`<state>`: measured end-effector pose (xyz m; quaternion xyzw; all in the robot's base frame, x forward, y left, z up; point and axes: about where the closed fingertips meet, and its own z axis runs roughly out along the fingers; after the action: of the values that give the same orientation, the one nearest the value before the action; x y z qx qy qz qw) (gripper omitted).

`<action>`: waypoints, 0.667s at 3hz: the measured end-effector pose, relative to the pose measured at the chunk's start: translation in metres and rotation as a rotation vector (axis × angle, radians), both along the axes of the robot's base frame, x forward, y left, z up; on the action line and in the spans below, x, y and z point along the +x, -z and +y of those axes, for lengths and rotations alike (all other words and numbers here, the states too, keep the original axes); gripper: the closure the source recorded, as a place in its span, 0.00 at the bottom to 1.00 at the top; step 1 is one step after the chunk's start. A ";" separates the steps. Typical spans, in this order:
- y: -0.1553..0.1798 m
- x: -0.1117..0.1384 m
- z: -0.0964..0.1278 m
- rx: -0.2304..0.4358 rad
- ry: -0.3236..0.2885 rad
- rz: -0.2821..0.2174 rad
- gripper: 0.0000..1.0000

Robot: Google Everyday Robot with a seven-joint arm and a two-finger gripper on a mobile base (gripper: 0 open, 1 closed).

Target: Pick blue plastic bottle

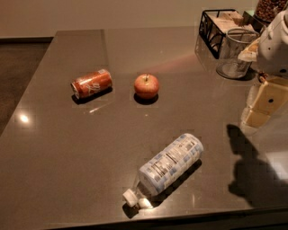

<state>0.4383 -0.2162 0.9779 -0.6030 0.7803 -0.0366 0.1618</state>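
Cream-coloured gripper (266, 102) at the right edge, above the dark grey polished countertop (67, 148); open or closed: cannot tell. Blue plastic bottle (170, 165), clear with a pale blue-and-white label and a white cap, lies on its side near centre, cap nearest, well apart from the gripper. Farther left: red apple (146, 86), orange-red soda can (92, 83) lying down. Far right: clear glass (234, 54), black wire basket (216, 24). Beige wall (112, 13) behind.
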 end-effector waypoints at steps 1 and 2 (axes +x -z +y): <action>0.000 0.000 0.000 0.000 0.000 0.000 0.00; -0.003 0.002 0.004 0.017 -0.021 0.004 0.00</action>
<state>0.4401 -0.2119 0.9808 -0.6097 0.7747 -0.0270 0.1657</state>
